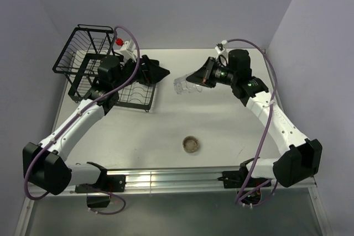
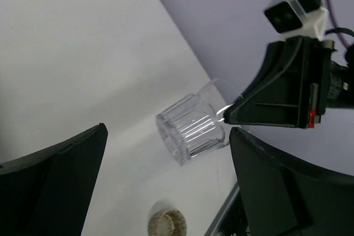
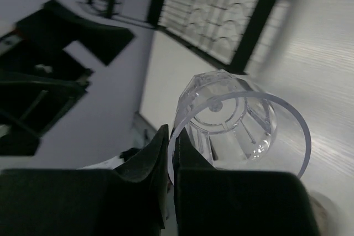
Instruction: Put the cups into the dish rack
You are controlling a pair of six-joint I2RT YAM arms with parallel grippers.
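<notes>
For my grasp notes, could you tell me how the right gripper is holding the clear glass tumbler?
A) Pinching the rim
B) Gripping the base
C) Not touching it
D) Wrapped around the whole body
A: in the right wrist view the right gripper is shut on the rim of the tumbler, with the thin glass edge running between its two fingers.

A robotics test cell rather than a kitchen: a bare white table (image 1: pixel 221 128) boxed in by plain lilac walls (image 1: pixel 166 4), a left arm (image 1: pixel 77 124) and a right arm (image 1: pixel 279 120) bolted to a metal rail (image 1: pixel 166 179), and purple cables (image 1: pixel 246 41) trailing. Among the household things are a wire dish rack (image 1: pixel 95 27) beneath the left gripper's (image 1: pixel 157 73) jaws and a glass tumbler (image 1: pixel 183 85) between the right gripper's (image 1: pixel 192 79) jaws.
</notes>
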